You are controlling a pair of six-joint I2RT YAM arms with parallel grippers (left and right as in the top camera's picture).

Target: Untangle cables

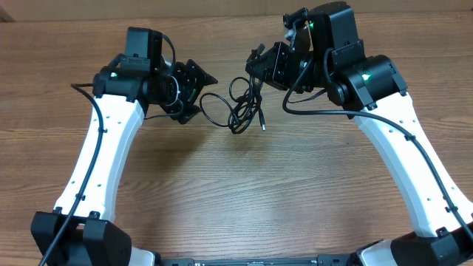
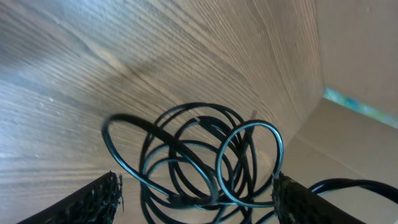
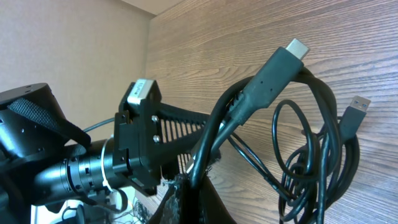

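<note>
The cables (image 1: 240,105) are a tangle of thin black loops hanging above the wooden table between my two grippers. My left gripper (image 1: 202,96) is open, and its fingers straddle the left end of the tangle. In the left wrist view the loops (image 2: 199,155) lie between the two spread fingertips (image 2: 196,202). My right gripper (image 1: 260,65) is shut on one cable at the tangle's right side. In the right wrist view that cable (image 3: 249,109) rises from the closed jaws (image 3: 194,186) and ends in a small plug (image 3: 293,48). A second, flat plug (image 3: 357,106) sticks out to the right.
The wooden table (image 1: 244,192) spreads in front of the tangle. A cardboard wall (image 2: 360,56) stands at the table's far edge. The left gripper's body (image 3: 140,140) shows close behind the cables in the right wrist view.
</note>
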